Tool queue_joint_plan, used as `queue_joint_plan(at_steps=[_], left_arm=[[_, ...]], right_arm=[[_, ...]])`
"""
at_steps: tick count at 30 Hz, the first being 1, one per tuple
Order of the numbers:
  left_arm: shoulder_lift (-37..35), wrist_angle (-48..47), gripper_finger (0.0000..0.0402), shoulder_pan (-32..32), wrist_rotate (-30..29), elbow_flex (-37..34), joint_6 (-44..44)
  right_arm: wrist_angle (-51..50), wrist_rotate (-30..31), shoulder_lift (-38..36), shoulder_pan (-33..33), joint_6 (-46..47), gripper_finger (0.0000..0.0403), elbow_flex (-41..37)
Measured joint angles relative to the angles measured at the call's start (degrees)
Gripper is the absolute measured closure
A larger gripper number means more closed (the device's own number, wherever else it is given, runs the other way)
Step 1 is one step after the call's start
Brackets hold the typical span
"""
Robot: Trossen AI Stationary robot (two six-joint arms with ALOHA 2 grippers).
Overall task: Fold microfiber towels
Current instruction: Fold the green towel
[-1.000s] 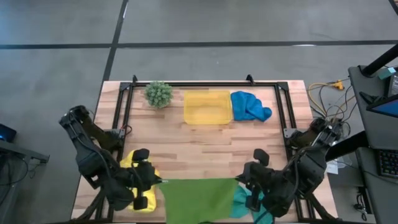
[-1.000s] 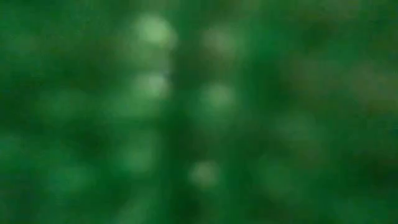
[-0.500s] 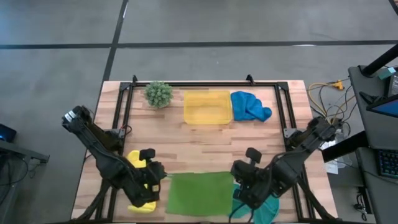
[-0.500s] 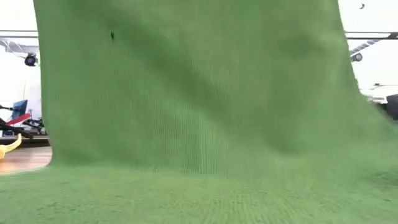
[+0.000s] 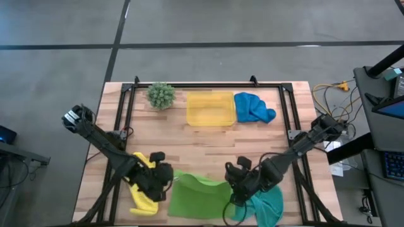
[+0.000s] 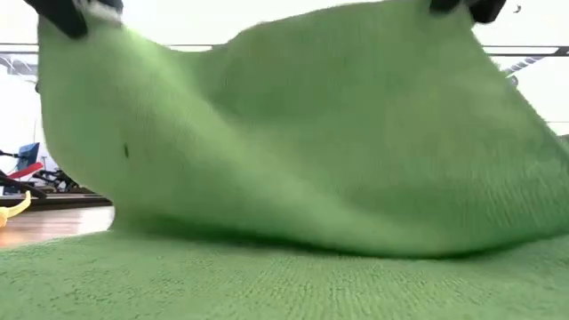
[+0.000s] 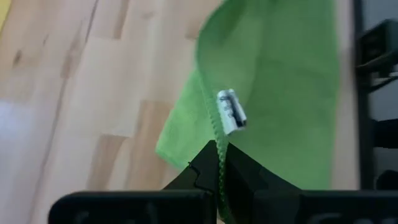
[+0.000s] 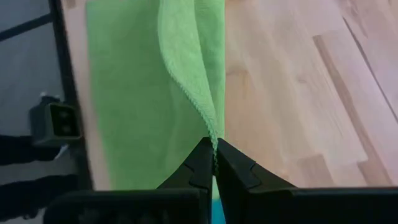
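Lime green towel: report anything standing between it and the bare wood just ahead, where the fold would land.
Nothing visible does. The left gripper and right gripper each pinch a corner of the lime green towel, and the table beyond it is bare up to the yellow tray. The yellow towel and teal towel lie off to the sides.

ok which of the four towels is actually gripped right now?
The lime green towel, near the table's front edge. The left tool and right tool each pinch one edge. Yellow, teal and blue lie loose.

On my bench I count four towels, one each green, yellow, teal and blue, plus one tray and one plant.
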Motion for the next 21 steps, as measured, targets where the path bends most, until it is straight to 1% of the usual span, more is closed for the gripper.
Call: queue_joint_plan(at_steps=[2, 4, 8, 14, 18, 21], left_arm=[[-0.80, 1.32, 0.0401, 2.44, 1.77, -1.91, 2.13], [-1.77, 4.56, 0.0402, 5.18, 3.55, -4.05, 4.86], [-3.29, 9.98, 0.0401, 11.30, 6.28, -7.57, 10.66], [-4.09, 10.58, 0.0402, 21.63, 6.30, -9.95, 18.09], [-3.89, 11.33, 0.0402, 28.00, 5.13, -12.36, 20.57], [-3.54, 12.71, 0.0402, 31.49, 4.20, -13.36, 21.90]], right_arm=[[1.79, -0.48, -0.55, -1.66, -1.56, 0.0394, -2.64], [4.31, -1.42, -1.37, -3.87, -3.04, 0.0394, -5.19], [6.31, -2.97, -4.01, -8.72, -6.19, 0.0394, -10.38], [6.46, -2.84, -9.63, -17.59, -11.40, 0.0394, -17.01], [8.15, -2.78, -11.67, -23.29, -15.75, 0.0394, -20.34], [9.28, -3.21, -12.01, -26.88, -18.10, 0.0394, -22.29]])
